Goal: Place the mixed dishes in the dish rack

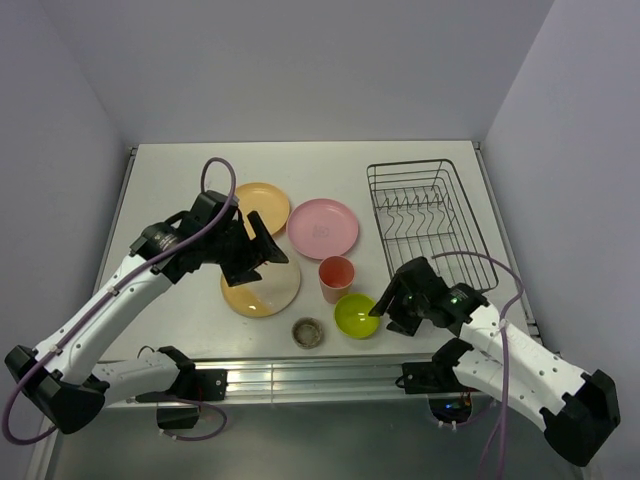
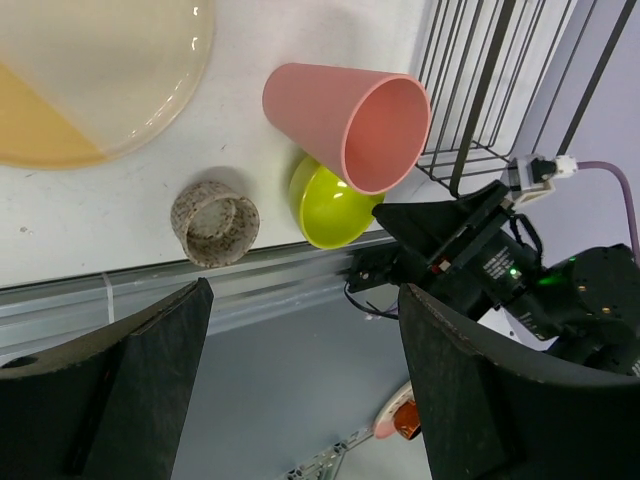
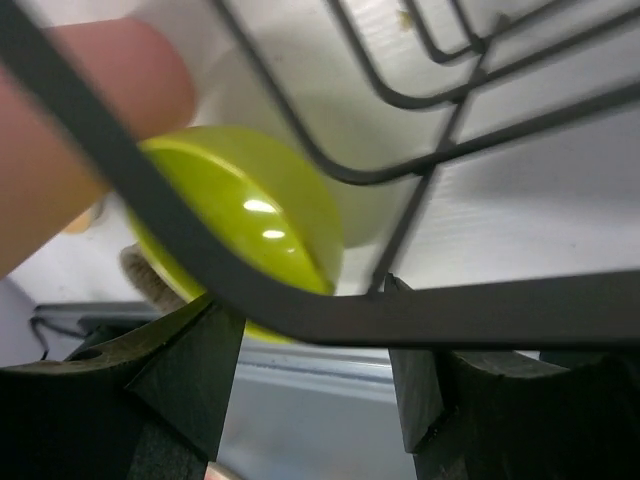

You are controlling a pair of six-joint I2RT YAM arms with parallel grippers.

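Note:
The dish rack [image 1: 425,215] stands empty at the back right. The orange plate [image 1: 262,205] and pink plate [image 1: 323,227] lie flat left of it. My left gripper [image 1: 268,245] hovers open and empty over the far edge of the cream-and-yellow plate [image 1: 260,288]. The pink cup [image 1: 336,278], lime-green bowl [image 1: 356,315] and speckled grey bowl [image 1: 308,332] stand near the front edge; they also show in the left wrist view: cup [image 2: 350,125], green bowl [image 2: 330,205], speckled bowl [image 2: 215,222]. My right gripper [image 1: 380,305] is open by the rack's near left corner, next to the green bowl [image 3: 240,220]; a rack wire [image 3: 450,310] crosses its fingertips.
The table's front edge, with a metal rail [image 1: 300,378], runs just in front of the small bowls. Grey walls close in the table on the left, back and right. The right arm [image 2: 500,260] shows in the left wrist view.

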